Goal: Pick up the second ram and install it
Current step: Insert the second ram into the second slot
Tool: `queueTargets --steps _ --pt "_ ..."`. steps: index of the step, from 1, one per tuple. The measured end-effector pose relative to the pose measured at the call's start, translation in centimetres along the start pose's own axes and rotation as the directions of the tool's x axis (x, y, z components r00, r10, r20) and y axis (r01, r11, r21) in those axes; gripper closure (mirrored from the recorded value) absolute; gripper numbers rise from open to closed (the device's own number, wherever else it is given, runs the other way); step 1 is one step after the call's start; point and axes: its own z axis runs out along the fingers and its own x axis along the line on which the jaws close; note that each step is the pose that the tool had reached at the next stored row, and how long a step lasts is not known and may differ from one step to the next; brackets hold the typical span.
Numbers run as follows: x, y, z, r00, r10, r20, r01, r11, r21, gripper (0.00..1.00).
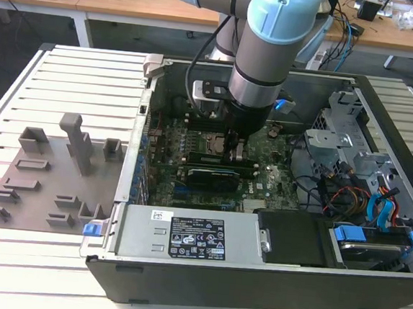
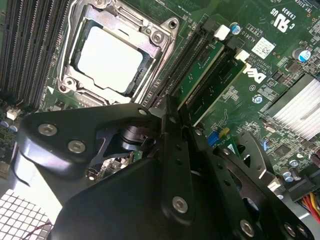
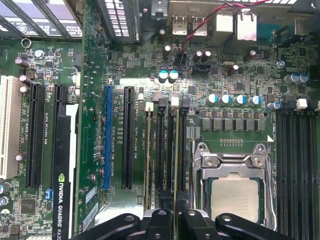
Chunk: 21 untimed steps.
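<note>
The pincer [image 3: 175,215] is down inside the open computer case [image 1: 254,274], its two black fingers [image 3: 161,220] drawn close together on the top edge of the second ram [image 3: 176,150], a thin green stick standing on edge in one of the memory slots just beside the processor socket [image 3: 235,197]. In the second wrist view the pincer [image 2: 172,120] closes over the middle of that stick, and the second ram [image 2: 220,82] runs away from it toward a white slot latch [image 2: 242,55], with a first green stick [image 2: 202,65] seated in the neighbouring slot alongside it. In the first wrist view that other stick [image 3: 149,150] stands parallel, with a black slot between the two. Whether the second ram is pressed fully home cannot be told. Beyond the sticks lie the long black expansion slots [image 3: 127,137], a blue slot [image 3: 106,137], and a black graphics card [image 3: 65,170]. In the exterior view the arm [image 1: 262,58] reaches straight down over the motherboard [image 1: 194,135], the pincer [image 1: 234,146] is near the socket, a grey power supply [image 1: 185,233] lies along the near side of the case, and a grey fixture tray [image 1: 52,177] sits on the slatted desk [image 1: 68,77] toward the exterior view's left.
</note>
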Motion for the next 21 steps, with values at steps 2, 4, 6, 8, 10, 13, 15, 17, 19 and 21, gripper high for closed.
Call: queueTargets --steps 2,4,6,8,10,13,15,17,19,21 --pt "-0.01 0.0 -0.07 1.0 0.0 0.0005 0.0 1.0 0.0001 0.86" --pt "-0.01 0.0 -0.13 1.0 0.0 0.0003 0.0 1.0 0.0 0.86" --pt "0.0 0.01 -0.16 1.0 0.0 -0.0001 0.0 1.0 -0.0002 0.86" --pt "0.01 0.01 -0.14 1.0 -0.001 0.0002 0.001 1.0 -0.0003 0.86" --pt "0.03 0.01 -0.11 1.0 0.0 0.0001 0.0 1.0 -0.0004 0.86" --pt "0.04 0.0 0.05 1.0 0.0 0.0001 0.0 1.0 -0.0003 0.86" --pt "0.05 -0.01 0.14 1.0 -0.001 -0.0001 0.001 1.0 -0.0005 0.86" --pt "0.06 -0.01 0.26 1.0 0.0 0.0 0.0 1.0 -0.0004 0.86" --pt "0.07 -0.02 0.35 1.0 0.0 -0.0001 0.0 1.0 -0.0004 0.86" --pt "0.06 -0.02 0.37 1.0 -0.001 0.0003 0.001 1.0 -0.0002 0.86"
